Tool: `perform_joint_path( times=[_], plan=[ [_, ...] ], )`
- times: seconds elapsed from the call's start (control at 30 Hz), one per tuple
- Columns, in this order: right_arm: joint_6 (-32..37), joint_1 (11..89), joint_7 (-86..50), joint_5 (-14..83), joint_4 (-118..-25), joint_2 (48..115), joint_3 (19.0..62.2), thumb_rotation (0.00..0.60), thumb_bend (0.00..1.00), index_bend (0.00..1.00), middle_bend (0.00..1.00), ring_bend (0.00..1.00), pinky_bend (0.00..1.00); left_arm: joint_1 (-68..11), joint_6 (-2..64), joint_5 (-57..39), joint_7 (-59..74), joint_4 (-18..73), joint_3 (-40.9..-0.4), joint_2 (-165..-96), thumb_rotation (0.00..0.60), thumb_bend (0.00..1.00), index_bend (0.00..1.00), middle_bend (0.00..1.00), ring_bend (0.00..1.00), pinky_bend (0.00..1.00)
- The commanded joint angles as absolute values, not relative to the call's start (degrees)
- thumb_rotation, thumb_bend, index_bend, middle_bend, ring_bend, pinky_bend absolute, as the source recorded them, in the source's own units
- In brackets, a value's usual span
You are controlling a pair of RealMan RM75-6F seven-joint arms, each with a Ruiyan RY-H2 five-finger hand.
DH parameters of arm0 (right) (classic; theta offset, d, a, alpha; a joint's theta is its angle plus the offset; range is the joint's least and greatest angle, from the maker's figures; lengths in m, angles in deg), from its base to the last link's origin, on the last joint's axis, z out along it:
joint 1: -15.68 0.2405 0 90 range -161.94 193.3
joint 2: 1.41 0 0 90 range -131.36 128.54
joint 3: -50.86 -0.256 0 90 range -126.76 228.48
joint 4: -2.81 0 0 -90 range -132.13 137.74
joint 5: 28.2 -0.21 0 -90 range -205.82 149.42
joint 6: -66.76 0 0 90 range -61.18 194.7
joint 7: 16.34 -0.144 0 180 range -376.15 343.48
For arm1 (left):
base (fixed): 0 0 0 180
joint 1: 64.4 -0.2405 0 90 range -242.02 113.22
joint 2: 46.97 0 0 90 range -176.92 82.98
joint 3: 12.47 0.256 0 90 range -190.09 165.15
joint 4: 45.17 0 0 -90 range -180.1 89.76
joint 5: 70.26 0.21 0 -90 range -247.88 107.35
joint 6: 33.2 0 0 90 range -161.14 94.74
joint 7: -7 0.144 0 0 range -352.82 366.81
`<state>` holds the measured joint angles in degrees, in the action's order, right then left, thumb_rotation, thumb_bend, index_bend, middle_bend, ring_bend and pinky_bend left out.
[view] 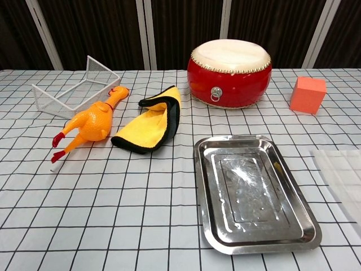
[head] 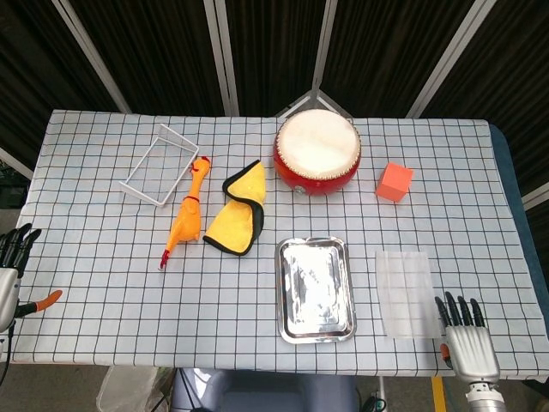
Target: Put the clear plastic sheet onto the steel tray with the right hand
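The clear plastic sheet (head: 407, 293) lies flat on the checked tablecloth, just right of the steel tray (head: 315, 289). In the chest view the sheet (view: 342, 178) runs off the right edge beside the empty tray (view: 254, 192). My right hand (head: 467, 342) is at the table's near edge, right of the sheet's near right corner, fingers spread and holding nothing. My left hand (head: 10, 275) hangs off the left edge of the table, fingers apart and empty. Neither hand shows in the chest view.
A red drum (head: 316, 151) stands behind the tray, with an orange cube (head: 395, 182) to its right. A yellow cloth (head: 238, 218), a rubber chicken (head: 186, 215) and a white wire basket (head: 159, 165) lie at the left.
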<state>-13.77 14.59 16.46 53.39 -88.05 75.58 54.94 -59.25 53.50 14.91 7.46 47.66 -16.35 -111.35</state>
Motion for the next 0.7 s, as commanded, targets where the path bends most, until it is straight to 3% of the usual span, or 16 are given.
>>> perform_joint_path(
  times=[0.03, 0.7],
  plan=[
    [-12.8, 14.5, 17.8, 52.5, -86.8, 76.7, 55.3, 0.600, 0.39, 0.00, 0.00, 0.00, 0.00, -59.2, 53.5, 15.0, 7.5, 47.6, -16.3, -111.4, 0.600, 0.00, 0.00, 0.00, 0.00, 0.00],
    [-9.0, 17.4, 16.3, 50.4, -78.7, 82.0, 52.4, 0.600, 0.39, 0.00, 0.00, 0.00, 0.00, -59.2, 53.5, 15.1, 7.9, 47.5, -16.2, -111.6, 0.600, 0.00, 0.00, 0.00, 0.00, 0.00]
  ],
)
